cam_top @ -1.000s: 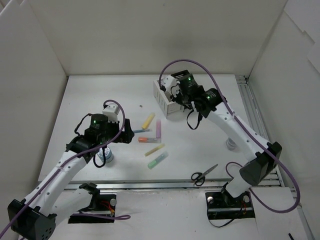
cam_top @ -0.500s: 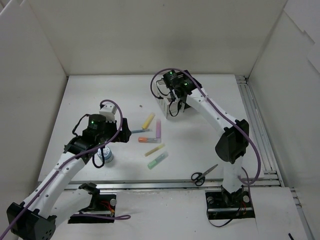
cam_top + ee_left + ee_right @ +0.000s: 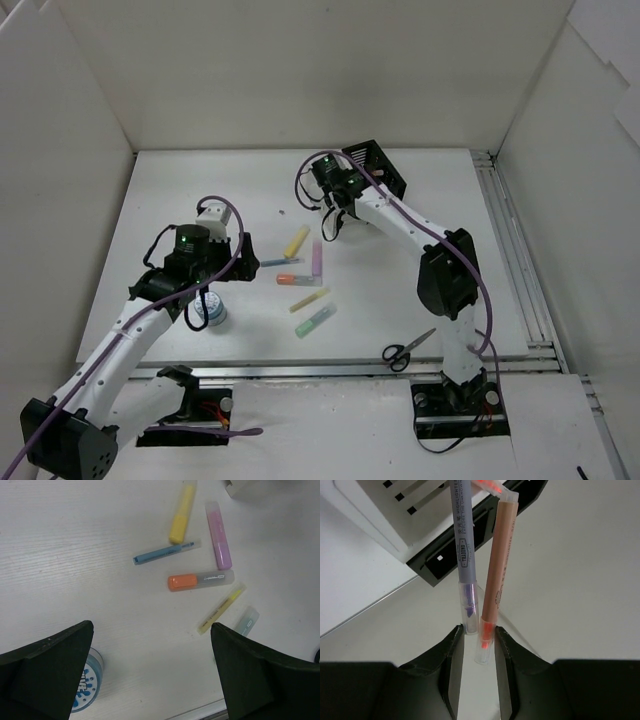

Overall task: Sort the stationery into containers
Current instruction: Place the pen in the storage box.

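Note:
My right gripper [image 3: 476,630] is shut on the clear caps of two thin markers, a purple one [image 3: 464,555] and an orange one [image 3: 497,565]. Their far ends reach the white holder [image 3: 385,515] and black holder [image 3: 470,535]; I cannot tell if they sit inside. From above, the right gripper [image 3: 330,222] hangs beside the black holder [image 3: 375,165]. My left gripper [image 3: 150,680] is open and empty above the table, its left finger over the dotted jar [image 3: 86,680]. Yellow [image 3: 181,512], purple [image 3: 219,536], orange [image 3: 200,580] and blue [image 3: 165,552] markers lie ahead.
A thin yellow-green marker [image 3: 309,299] and a pale green marker [image 3: 316,320] lie mid-table. Black-handled scissors [image 3: 408,349] rest near the front edge by the right arm's base. White walls enclose the table on the left, back and right.
The right arm has folded in and swung left, carrying its gripper over the white holder and uncovering the black one. The left arm has hardly moved.

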{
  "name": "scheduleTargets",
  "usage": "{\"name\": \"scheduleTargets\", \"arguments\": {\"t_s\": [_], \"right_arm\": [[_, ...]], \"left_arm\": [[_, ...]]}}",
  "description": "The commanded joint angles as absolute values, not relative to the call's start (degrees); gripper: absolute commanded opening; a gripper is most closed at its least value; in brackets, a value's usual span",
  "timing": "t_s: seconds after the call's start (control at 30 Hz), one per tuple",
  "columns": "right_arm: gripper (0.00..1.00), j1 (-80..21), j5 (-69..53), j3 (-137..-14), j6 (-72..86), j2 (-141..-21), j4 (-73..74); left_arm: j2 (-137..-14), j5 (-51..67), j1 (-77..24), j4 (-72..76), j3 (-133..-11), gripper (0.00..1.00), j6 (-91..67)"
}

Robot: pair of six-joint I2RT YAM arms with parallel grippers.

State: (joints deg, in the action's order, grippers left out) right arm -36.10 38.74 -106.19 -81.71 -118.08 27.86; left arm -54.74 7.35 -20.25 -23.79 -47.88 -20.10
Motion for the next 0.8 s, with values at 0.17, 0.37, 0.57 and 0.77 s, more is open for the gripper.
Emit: {"name": "scheduleTargets", "arguments": {"t_s": [0.17,0.37,0.57,0.77], "right_arm": [[0.14,-37.6,44.0,-103.5,-90.1,-118.2,19.2],[0.21,-38.8,44.0,-101.9,-91.3,-118.8,18.1],[0.49,-39.2,44.7,-102.5,-91.8,-118.7,16.1],[0.69,-39.6,45.4,-103.4,-90.8,-117.9,14.9]], "left_arm": [[-54.1,10.6,-17.9,-19.8,-46.9,0.99,-19.2],[-53.7,11.6,-17.3,-19.4,-46.5,0.99,-18.8],[-53.3,12.2,-17.3,-19.4,-46.2,0.99,-18.7],[-53.1,13.0,-17.3,-19.2,-46.4,0.99,-18.7]]}}
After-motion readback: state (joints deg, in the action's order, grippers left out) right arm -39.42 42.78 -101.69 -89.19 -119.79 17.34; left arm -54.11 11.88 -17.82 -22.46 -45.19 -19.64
